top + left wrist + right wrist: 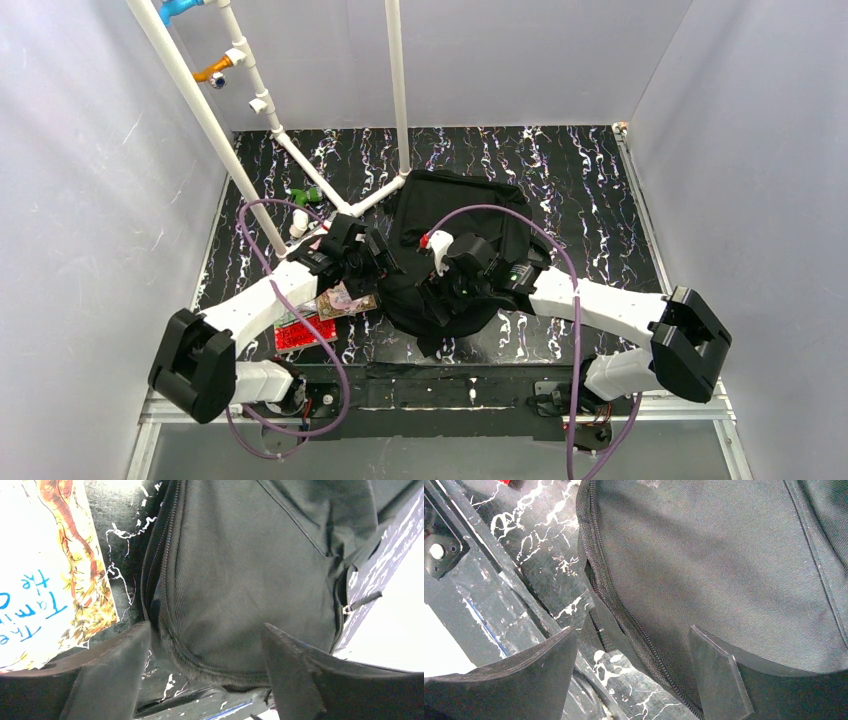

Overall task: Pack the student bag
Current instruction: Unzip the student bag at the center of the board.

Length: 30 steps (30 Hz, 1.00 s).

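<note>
**Asker:** How are your arms posed?

**Robot:** Both reach inward, low over the dark marbled surface point(590, 190). My left gripper point(206, 630) is at the nine o'clock side of the student bag point(455, 195). It is spread wide, with a zippered corner of the bag lying in the gap. My right gripper point(634, 630) hangs over the bag's six o'clock edge, also wide apart and holding nothing, with the zipper seam just below it.

**Asker:** Where is the bag?

**Robot:** Black and slumped, mid-surface, between my two wrists.

**Asker:** What is around it?

**Robot:** An illustrated booklet point(40, 555) with blue handwriting lies just beside the bag at eight o'clock. A flat red item point(305, 333) sits beyond it, nearer my left base. A white pipe frame point(300, 160) stands at eleven o'clock, one pipe ending near the bag's far edge.
</note>
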Tool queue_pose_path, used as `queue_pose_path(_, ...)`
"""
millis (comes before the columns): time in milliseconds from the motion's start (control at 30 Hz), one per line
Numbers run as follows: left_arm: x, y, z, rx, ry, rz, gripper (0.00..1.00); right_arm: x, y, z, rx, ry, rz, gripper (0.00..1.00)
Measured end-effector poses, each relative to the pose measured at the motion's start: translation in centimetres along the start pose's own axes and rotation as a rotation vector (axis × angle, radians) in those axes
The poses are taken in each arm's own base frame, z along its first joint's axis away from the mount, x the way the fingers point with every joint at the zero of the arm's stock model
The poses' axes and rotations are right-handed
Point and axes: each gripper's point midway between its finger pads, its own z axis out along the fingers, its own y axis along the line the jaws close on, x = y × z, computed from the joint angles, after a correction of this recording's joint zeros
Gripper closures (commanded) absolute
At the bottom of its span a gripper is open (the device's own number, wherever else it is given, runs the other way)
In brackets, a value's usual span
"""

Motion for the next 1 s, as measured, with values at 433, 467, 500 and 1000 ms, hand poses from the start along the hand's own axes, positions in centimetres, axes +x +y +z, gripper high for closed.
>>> queue_pose_path(433, -0.6, -4.3, 0.9, 0.129, 0.065, 0.007, 1.0, -0.8, -1.4, -2.3, 0.093, -0.06, -0.011, 0.02)
queue_pose_path(467, -0.8, -5.5, 0.5, 0.171, 0.071, 0.003, 1.0, -0.9, -1.8, -2.6, 0.115, -0.065, -0.012, 0.02)
queue_pose_path(500, -1.0, -6.6, 0.1, 0.213, 0.08, -0.003, 1.0, -1.0, -2.3, -2.9, 0.147, -0.072, -0.014, 0.02)
queue_pose_path(1000, -1.8, -14.0, -2.7, 0.48, 0.215, -0.182, 1.0, -3.2, -7.9, -5.2, 0.487, -0.143, -0.128, 0.1)
